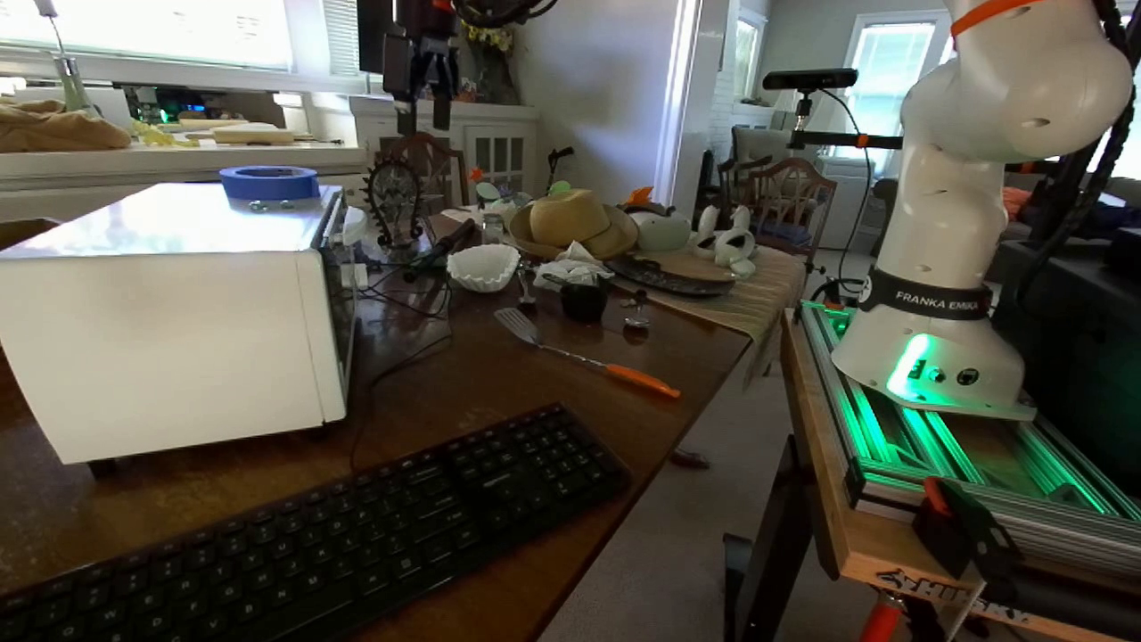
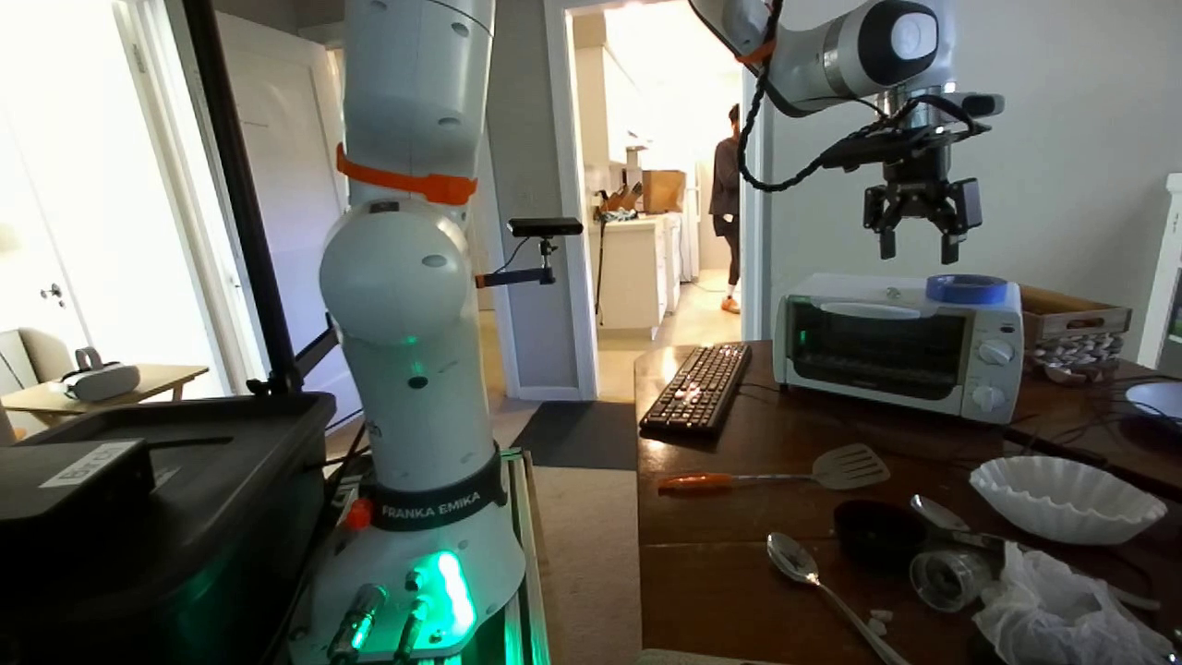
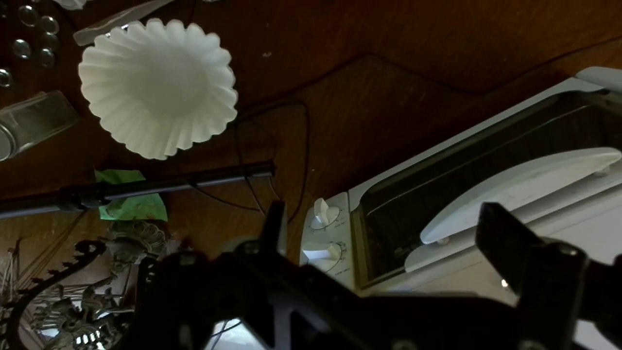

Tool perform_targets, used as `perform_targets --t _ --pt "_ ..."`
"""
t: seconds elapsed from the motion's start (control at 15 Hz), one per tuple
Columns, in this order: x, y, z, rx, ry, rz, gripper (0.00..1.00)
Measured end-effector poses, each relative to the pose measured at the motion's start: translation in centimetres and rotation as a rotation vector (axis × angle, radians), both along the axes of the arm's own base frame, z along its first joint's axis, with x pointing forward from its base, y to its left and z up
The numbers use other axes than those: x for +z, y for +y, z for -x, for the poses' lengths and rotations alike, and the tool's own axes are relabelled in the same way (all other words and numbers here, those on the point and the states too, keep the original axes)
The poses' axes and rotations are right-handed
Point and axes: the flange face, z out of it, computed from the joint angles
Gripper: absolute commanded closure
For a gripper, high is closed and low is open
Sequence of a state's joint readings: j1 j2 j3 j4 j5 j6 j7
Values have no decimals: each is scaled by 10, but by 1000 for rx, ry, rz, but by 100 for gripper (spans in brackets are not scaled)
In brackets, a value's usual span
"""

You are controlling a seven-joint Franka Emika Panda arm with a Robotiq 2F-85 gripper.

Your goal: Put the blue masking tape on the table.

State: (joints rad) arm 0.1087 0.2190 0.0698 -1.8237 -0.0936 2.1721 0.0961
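The blue masking tape [image 1: 269, 184] lies flat on top of the white microwave [image 1: 178, 339], near its front corner. In an exterior view the tape [image 2: 967, 289] sits on the knob side of the microwave [image 2: 877, 356]. My gripper [image 2: 919, 247] is open and empty, pointing down in front of the microwave's knob end, higher than its top, apart from the tape. It also shows in an exterior view [image 1: 424, 116] and in the wrist view [image 3: 381, 218]. The tape is not visible in the wrist view; the gripper body covers part of the microwave there. The dark brown table [image 1: 428, 383] stands under the microwave.
A black keyboard [image 1: 357, 535] and an orange-handled spatula [image 1: 588, 361] lie on the table. A white fluted bowl [image 3: 160, 87], a dark cup [image 1: 584, 303], a spoon [image 2: 831, 596] and cables are there. A wooden crate [image 2: 1076, 321] stands behind the microwave.
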Motion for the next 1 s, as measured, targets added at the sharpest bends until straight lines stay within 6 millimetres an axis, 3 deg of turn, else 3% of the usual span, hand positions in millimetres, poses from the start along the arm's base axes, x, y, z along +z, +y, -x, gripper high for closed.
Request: perform_targets --t 0.6,1.0 --pt "-37 63 9 -148 -95 -40 0" --pt "-50 90 -2 -79 -233 -51 0"
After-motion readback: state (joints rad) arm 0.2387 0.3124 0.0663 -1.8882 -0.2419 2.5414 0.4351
